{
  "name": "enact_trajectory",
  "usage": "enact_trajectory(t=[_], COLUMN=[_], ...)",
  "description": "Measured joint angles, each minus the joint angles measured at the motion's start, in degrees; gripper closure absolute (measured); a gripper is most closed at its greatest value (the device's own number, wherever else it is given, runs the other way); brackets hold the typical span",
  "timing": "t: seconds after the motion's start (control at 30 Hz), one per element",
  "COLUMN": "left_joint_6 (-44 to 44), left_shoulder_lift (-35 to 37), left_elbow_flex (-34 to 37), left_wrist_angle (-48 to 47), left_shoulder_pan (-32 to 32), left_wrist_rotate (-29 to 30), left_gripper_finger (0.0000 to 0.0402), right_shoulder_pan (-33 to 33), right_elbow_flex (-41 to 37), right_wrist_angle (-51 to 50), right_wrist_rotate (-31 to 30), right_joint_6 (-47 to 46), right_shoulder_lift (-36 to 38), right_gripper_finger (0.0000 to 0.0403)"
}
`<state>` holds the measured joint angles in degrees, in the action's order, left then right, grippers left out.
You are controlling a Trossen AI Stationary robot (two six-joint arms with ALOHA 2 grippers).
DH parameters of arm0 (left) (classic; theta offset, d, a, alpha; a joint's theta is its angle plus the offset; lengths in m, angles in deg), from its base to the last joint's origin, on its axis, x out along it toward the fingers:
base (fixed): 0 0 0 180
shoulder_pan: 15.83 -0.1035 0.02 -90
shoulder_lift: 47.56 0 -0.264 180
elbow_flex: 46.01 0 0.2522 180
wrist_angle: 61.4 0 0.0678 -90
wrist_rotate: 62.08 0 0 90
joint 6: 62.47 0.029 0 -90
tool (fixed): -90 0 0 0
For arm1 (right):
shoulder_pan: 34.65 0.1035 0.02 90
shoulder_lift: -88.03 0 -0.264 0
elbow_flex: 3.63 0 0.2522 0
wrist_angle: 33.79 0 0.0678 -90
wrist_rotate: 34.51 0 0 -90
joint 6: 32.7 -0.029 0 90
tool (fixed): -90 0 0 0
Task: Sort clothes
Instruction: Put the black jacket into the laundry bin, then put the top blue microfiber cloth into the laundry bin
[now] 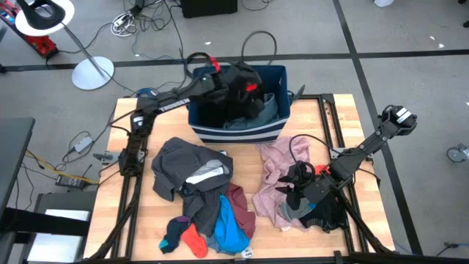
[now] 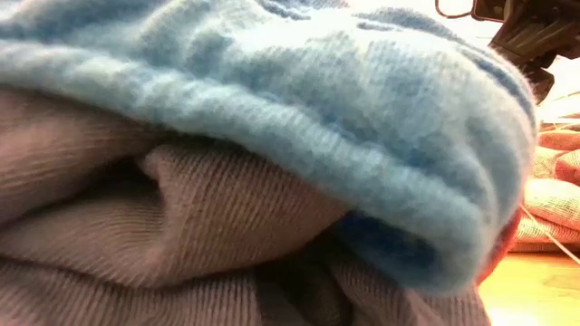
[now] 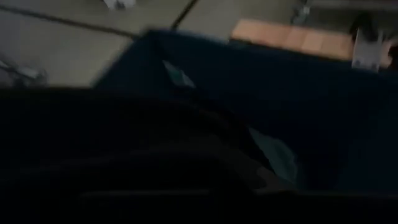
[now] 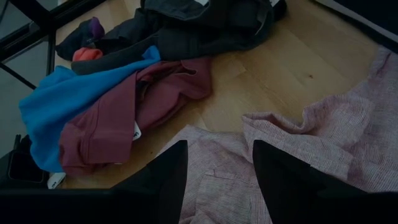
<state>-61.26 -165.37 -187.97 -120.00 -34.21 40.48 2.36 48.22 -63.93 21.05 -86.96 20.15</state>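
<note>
Clothes lie sorted only in part: a maroon garment (image 4: 134,106) and a bright blue one (image 4: 59,102) are heaped at the counter's (image 1: 344,110) near edge beside a dark grey garment (image 1: 187,165), with a pale pink shirt (image 4: 329,143) under my right pincer (image 4: 217,171), its fingers apart well above the cloth. I would press lower and pinch one fold only, so nothing else lifts. Farther back, my left arm reaches over the blue bin (image 1: 242,132), its left pincer (image 1: 245,82) seemingly clamped on a black garment (image 1: 231,92) hanging into it; I judge letting go only once it is well inside.
</note>
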Motion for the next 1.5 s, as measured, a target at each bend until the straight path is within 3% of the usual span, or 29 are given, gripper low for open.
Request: enact_trajectory(t=[0.27,0.5,0.93,1.13,1.33,1.5], left_joint_6=[-1.5,-1.7,-5.2,-8.4,-13.7,-19.9], left_shoulder_lift=[-3.0,-2.9,1.5,5.2,10.5,13.2], left_elbow_flex=[0.1,0.1,0.1,0.1,0.0,0.0], left_wrist_angle=[-2.0,-4.4,-22.5,-26.8,-28.6,-32.8], left_shoulder_pan=[0.0,0.0,5.8,12.7,19.0,25.7], left_wrist_rotate=[-3.3,-1.7,-4.2,4.1,5.0,10.3], left_gripper_finger=[0.0328,0.026,0.0255,0.0254,0.0254,0.0254], right_shoulder_pan=[0.0,0.0,0.0,0.0,0.0,0.0], right_elbow_flex=[0.0,0.0,0.0,0.0,0.0,0.0], right_wrist_angle=[0.1,0.0,0.0,0.0,0.3,0.5], right_wrist_rotate=[0.0,0.0,0.0,0.1,0.3,0.8], right_joint_6=[0.0,0.0,0.0,0.0,0.0,0.0], right_shoulder_lift=[0.0,0.0,0.0,0.0,0.0,0.0], right_gripper_finger=[0.022,0.022,0.022,0.022,0.022,0.022])
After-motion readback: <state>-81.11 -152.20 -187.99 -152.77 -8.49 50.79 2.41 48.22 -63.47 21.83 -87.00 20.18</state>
